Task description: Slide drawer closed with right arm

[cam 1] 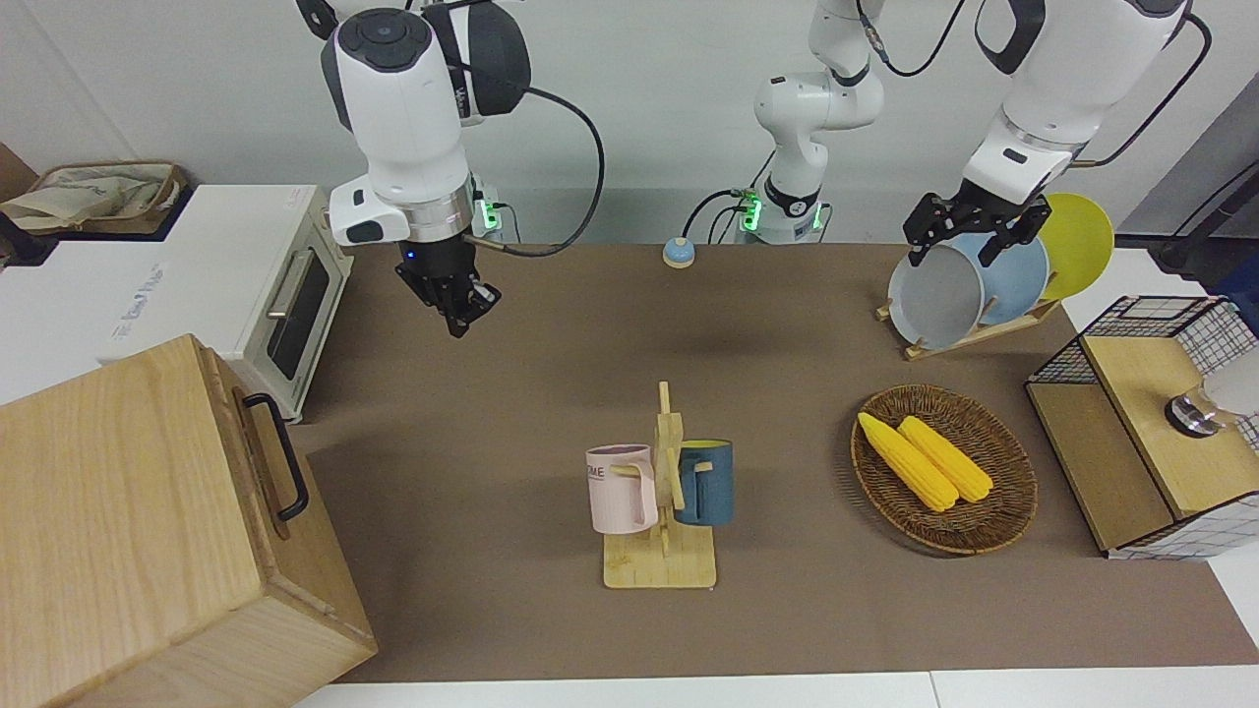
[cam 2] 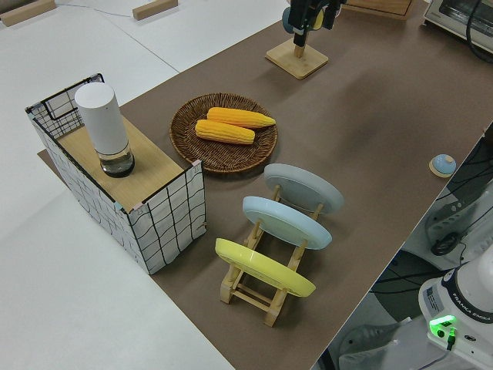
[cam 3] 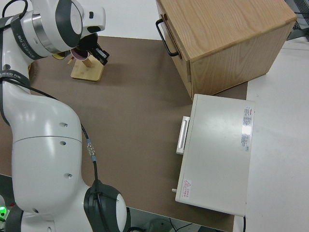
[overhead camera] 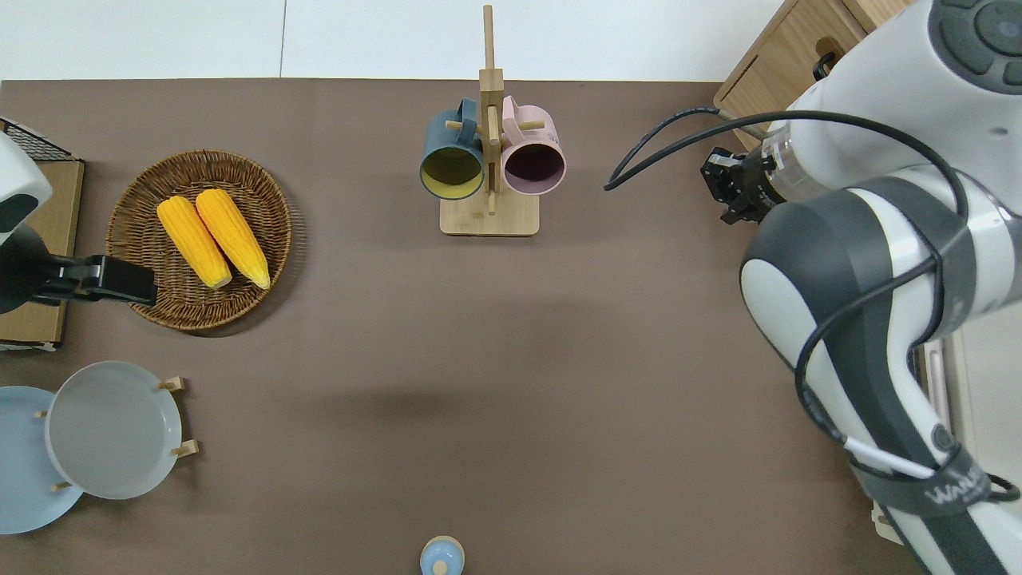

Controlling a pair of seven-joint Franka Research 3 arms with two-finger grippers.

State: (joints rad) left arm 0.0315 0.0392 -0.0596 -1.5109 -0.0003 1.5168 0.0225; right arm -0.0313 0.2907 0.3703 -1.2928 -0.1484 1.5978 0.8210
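The pale-wood drawer with its flat front panel (cam 1: 258, 462) sits flush in the large pale-wood box (cam 1: 128, 531) at the right arm's end of the brown counter (cam 1: 551, 393), its black metal loop handle (cam 1: 280, 454) standing out from the panel and nothing touching it. Just beside the box, nearer to the robots, stands the white toaster oven (cam 1: 266, 295) with its glass door facing the middle of the counter. The white right arm's black two-finger end effector (cam 1: 460, 313) hangs in the air over bare counter, apart from the box and empty, a blue light showing at its wrist; I cannot tell whether its fingers are apart or together. Toward the middle of the counter a wooden mug stand (cam 1: 664, 511) carries a pink mug (cam 1: 622, 489) and a dark blue mug (cam 1: 706, 482). Farther toward the left arm's end lie a round wicker basket (cam 1: 993, 531) with two yellow corn cobs (cam 1: 925, 459). The left arm is parked, and its end effector's (cam 1: 969, 236) state I cannot tell either
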